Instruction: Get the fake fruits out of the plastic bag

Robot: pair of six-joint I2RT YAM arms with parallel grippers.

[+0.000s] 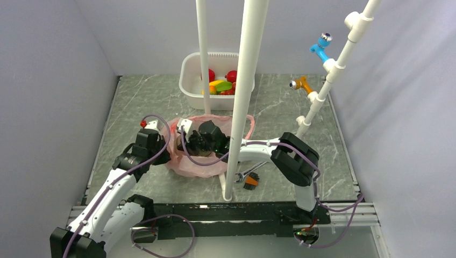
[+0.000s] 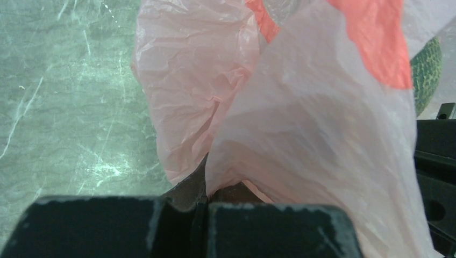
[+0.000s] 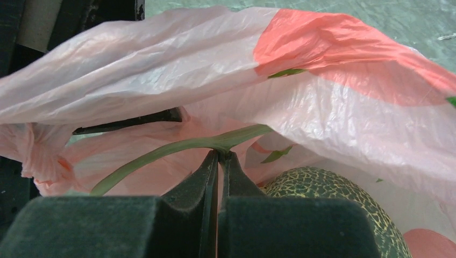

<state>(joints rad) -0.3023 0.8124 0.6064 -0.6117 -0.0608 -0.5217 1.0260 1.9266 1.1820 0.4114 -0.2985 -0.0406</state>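
Pinching the bag (image 2: 193,97), my left hand (image 2: 207,201) is pressed shut on its thin pink edge. The bag sits in the middle of the counter (image 2: 64,80). My right hand (image 3: 219,156) is inside it, tips squeezed on a thin green stem (image 3: 177,148) just beside the melon (image 3: 333,199). I think the melon is light, hard and slippery, so the stem is the best hold. The soft bag may cling.

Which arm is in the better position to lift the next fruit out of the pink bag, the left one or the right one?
Likely right. The right fingers are inside the plastic bag, shut on a green stem beside the melon. The left fingers only pinch the bag's film.
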